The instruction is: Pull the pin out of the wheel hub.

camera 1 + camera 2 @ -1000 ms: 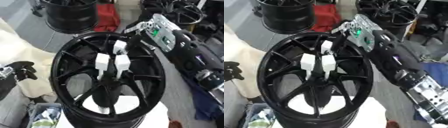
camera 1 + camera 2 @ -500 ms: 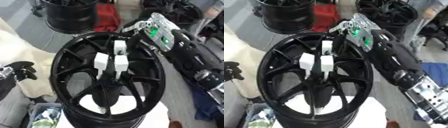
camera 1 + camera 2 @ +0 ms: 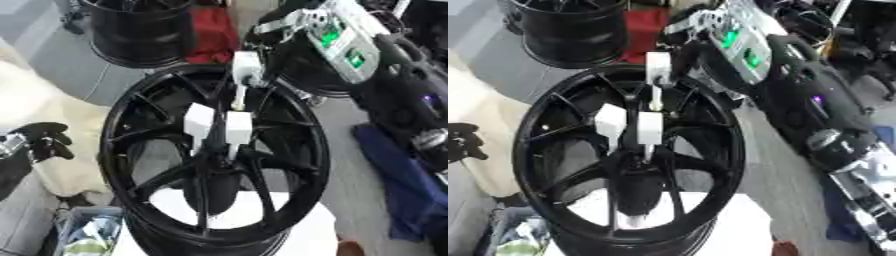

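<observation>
right hand point(image 3: 249, 70) is pinched on the white pin point(image 3: 237, 98) near 12 o'clock of the black wheel hub point(image 3: 214, 160), left hand point(image 3: 44, 141) idles curled at 9, I'd pull straight along the pin, no wiggling

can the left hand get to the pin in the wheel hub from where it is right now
Probably yes. The left hand rests curled beside the wheel's rim, with the rim and spokes between it and the hub. The white blocks already crowd the centre.

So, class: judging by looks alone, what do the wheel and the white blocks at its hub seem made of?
The wheel: probably painted metal, going by its glossy black spokes. White blocks: possibly matte plastic, plain and without shine; the look leaves it open.
</observation>
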